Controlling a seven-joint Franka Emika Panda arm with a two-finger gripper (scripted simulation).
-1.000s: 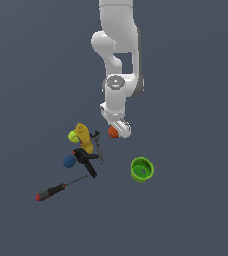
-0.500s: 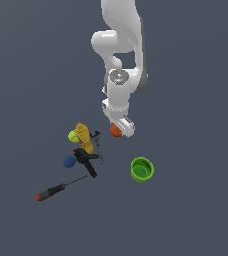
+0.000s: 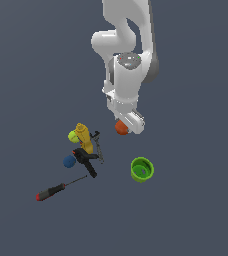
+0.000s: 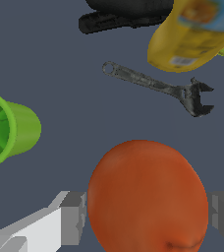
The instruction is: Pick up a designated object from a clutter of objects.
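The designated object, a smooth orange-red ball (image 3: 119, 128) (image 4: 148, 197), hangs above the floor between the fingers of my gripper (image 3: 123, 127) (image 4: 149, 217), which is shut on it. One grey finger pad (image 4: 73, 217) presses each side of the ball. The clutter of objects lies below, toward the exterior view's left: a yellow bottle (image 3: 83, 137) (image 4: 192, 34), a yellow-green ball (image 3: 73, 135), a blue ball (image 3: 69, 161), a black tool (image 3: 86, 160) (image 4: 124, 15) and a red-handled screwdriver (image 3: 53, 190).
A green cup (image 3: 142, 169) (image 4: 8, 128) stands upright, apart from the pile, toward the exterior view's right. A grey wrench (image 4: 158, 86) (image 3: 99, 146) lies beside the bottle. The white arm (image 3: 128, 60) rises above the gripper.
The gripper has risen with the orange-red ball held in it, drifting slightly toward the exterior view's right. The clutter and the cup have not moved.
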